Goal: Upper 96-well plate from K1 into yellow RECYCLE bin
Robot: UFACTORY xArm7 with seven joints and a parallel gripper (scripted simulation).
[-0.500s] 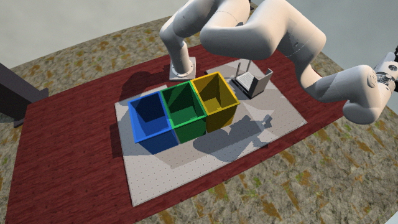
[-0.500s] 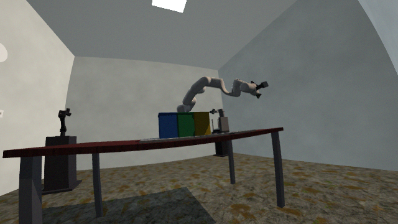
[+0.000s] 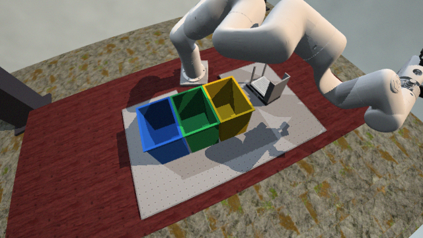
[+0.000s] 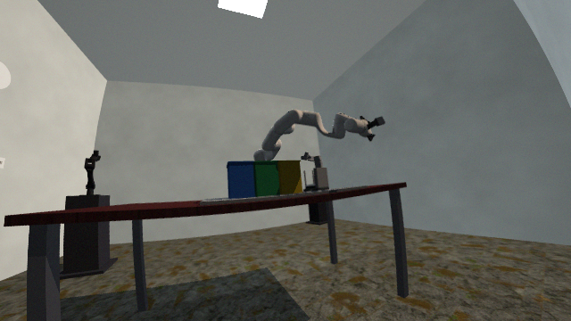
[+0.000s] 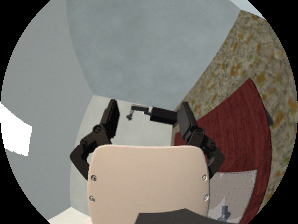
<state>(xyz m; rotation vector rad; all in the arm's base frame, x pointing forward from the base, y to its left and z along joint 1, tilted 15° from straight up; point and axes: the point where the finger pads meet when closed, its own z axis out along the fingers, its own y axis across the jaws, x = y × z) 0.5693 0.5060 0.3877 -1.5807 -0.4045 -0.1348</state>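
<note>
The stack rack K1 (image 3: 268, 86) stands on the grey mat to the right of the yellow bin (image 3: 229, 99), with a white 96-well plate (image 3: 260, 85) showing on it between thin posts and a grey wall. I cannot separate upper and lower plate. The rack also shows in the exterior view (image 4: 318, 177). My gripper (image 5: 149, 107) (image 4: 374, 129) is open and empty, held high in the air and pointing out toward the wall. It is far to the right of the rack and well above the table.
A green bin (image 3: 195, 114) and a blue bin (image 3: 158, 127) stand in a row touching the yellow one. The arm's base (image 3: 194, 77) is bolted behind the bins. A dark stand (image 3: 16, 102) is at the far left off the table.
</note>
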